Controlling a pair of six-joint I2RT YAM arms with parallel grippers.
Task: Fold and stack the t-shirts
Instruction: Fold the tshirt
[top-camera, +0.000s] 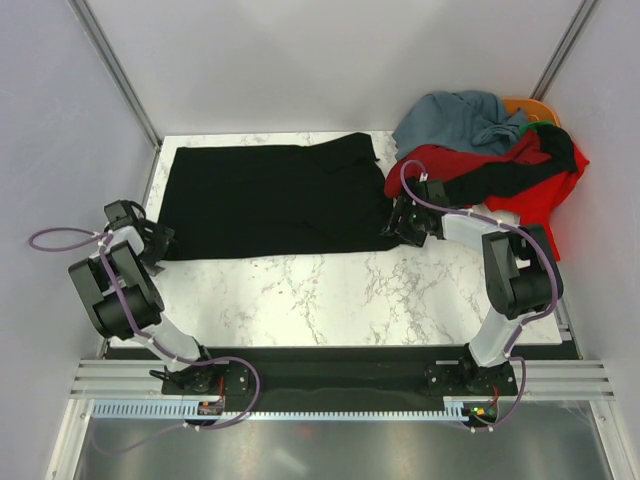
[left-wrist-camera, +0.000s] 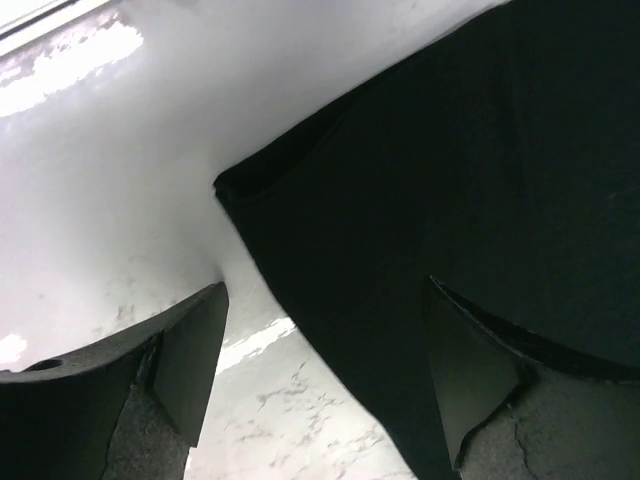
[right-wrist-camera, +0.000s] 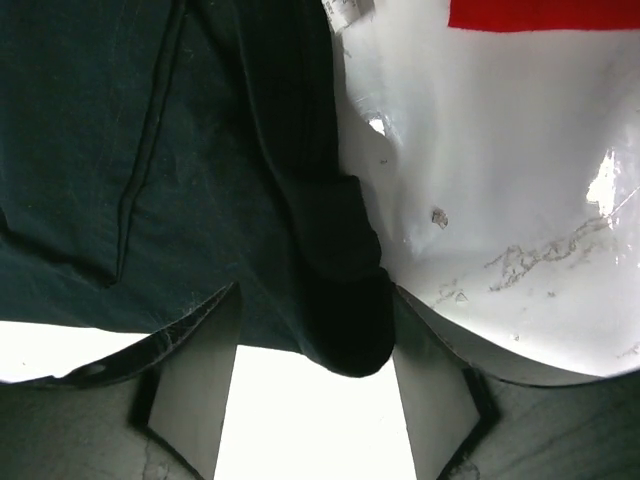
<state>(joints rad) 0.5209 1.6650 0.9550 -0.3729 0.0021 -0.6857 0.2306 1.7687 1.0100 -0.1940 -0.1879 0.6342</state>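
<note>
Left gripper (left-wrist-camera: 325, 300) and right gripper (right-wrist-camera: 315, 300) are straddling edges of the black tee (top-camera: 270, 200), jaws spread, pinching nothing; shallow bites would be risking slips.

In the top view the orange basket shows only a rim behind the grey-blue t-shirt (top-camera: 460, 118), the green t-shirt (top-camera: 541, 128) is a mere sliver in the heap, and a dark t-shirt (top-camera: 520, 172) covers the middle of the red t-shirt (top-camera: 545, 195). The fingertips of the right gripper (top-camera: 394, 225) are lost against the spread black t-shirt (top-camera: 270, 200). In the right wrist view a white tag (right-wrist-camera: 348, 8) is blurred and cut by the top edge, and both wrist views cut the black cloth at their edges
</note>
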